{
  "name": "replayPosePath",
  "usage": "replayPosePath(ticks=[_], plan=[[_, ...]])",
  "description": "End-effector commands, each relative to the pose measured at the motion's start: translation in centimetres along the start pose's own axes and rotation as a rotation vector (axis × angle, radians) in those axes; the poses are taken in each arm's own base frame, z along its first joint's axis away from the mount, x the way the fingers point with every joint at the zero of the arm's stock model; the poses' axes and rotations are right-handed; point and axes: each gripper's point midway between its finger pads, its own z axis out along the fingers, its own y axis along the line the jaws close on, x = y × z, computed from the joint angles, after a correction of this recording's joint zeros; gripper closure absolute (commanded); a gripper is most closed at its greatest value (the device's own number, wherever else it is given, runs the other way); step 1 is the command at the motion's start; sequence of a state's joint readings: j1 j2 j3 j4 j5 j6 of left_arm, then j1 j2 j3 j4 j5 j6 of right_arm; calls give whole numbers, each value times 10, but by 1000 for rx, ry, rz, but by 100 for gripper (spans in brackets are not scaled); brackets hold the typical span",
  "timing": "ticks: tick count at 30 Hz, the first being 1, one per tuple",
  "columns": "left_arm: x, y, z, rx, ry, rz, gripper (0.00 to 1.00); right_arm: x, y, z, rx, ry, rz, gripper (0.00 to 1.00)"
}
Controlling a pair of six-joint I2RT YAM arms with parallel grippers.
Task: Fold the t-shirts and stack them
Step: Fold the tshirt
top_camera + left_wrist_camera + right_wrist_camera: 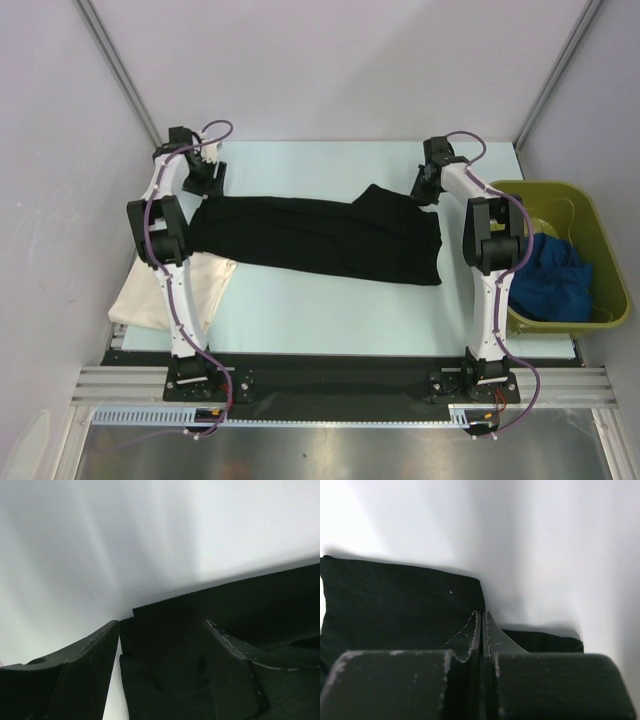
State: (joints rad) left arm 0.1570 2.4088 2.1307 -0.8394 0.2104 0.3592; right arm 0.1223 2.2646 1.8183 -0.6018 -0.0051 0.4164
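The black t-shirt (310, 240) lies spread across the middle of the table. My left gripper (208, 180) is at its far left corner. In the left wrist view that gripper (160, 623) is open, with black cloth (260, 605) lying between and beyond its fingers (95, 670). At the shirt's far right corner, my right gripper (426, 188) has its jaws pressed together (481, 614), with black cloth (395, 605) on both sides of them. The cream t-shirt (150, 295) lies at the near left of the table. The blue t-shirt (555, 280) sits crumpled in the bin.
An olive-green bin (540, 186) stands at the right edge of the table beside the right arm. White walls close in the back and both sides. A black rail (330, 380) at the near edge carries both arm bases.
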Motion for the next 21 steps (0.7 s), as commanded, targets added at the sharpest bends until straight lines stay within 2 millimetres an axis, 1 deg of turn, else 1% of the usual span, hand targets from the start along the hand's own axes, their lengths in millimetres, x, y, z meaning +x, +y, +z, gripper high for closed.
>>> replayPosePath(ticks=[1,4,5,7,8,9,10,12,13,17,18,19,20,21], plan=[[-26,5,-7,-7,-88,11,29,-35,20,-31,-53,-111,-21,100],[-24,-1,-5,21,-85,0,41,-37,21,-36,-58,-117,-23,100],[-21,-3,-4,35,-73,-2,48,-38,21,-38,-59,-122,-22,100],[-18,-10,-4,70,-70,4,55,-38,21,-39,-59,-123,-24,100],[-16,-14,-6,81,-66,5,64,-38,21,-40,-61,-126,-24,100],[-15,-14,-7,86,-68,7,68,-39,21,-41,-62,-129,-24,100],[-16,-14,-8,84,-74,11,77,-39,22,-41,-63,-130,-25,100],[-17,-12,-9,67,-85,12,90,-42,18,-42,-40,-143,-23,100],[-20,-11,-13,58,-94,14,100,-44,19,-45,-45,-149,-23,100],[-38,-8,-28,45,-145,37,100,-50,24,-55,-58,-168,-29,100],[-39,-6,-30,31,-147,42,98,-50,24,-57,-56,-169,-33,100],[-40,-3,-31,17,-147,49,73,-52,23,-60,-55,-177,-32,100],[-42,2,-31,-1,-152,51,53,-53,24,-61,-56,-179,-32,100],[-41,6,-30,-17,-149,46,46,-53,24,-62,-58,-179,-33,100]])
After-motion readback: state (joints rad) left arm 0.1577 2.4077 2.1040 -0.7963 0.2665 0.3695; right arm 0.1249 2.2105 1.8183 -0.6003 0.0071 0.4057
